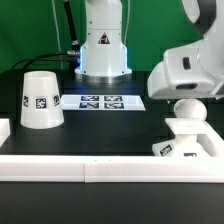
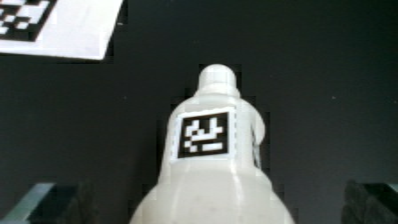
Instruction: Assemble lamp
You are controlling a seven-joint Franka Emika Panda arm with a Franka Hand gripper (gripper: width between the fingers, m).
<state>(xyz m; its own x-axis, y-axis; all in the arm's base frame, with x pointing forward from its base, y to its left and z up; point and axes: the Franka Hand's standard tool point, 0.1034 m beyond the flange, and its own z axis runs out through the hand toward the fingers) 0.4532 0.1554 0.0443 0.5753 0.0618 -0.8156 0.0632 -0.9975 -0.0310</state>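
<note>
The white bulb (image 1: 188,112) lies on its side at the exterior view's right, just behind the low tagged base (image 1: 186,148). My gripper (image 1: 188,100) hangs right over the bulb. In the wrist view the bulb (image 2: 214,150) fills the middle, wide end toward me and tagged stem pointing away. My gripper (image 2: 210,200) is open: the dark fingers (image 2: 45,200) stand well apart on either side of the bulb, with a gap to it. The cone shade (image 1: 42,100) stands on the table at the exterior view's left.
The marker board (image 1: 100,101) lies in the middle, in front of the white robot pedestal (image 1: 103,45). A low white wall (image 1: 100,165) runs along the front. A white tagged corner (image 2: 54,25) shows in the wrist view; I cannot tell what it belongs to.
</note>
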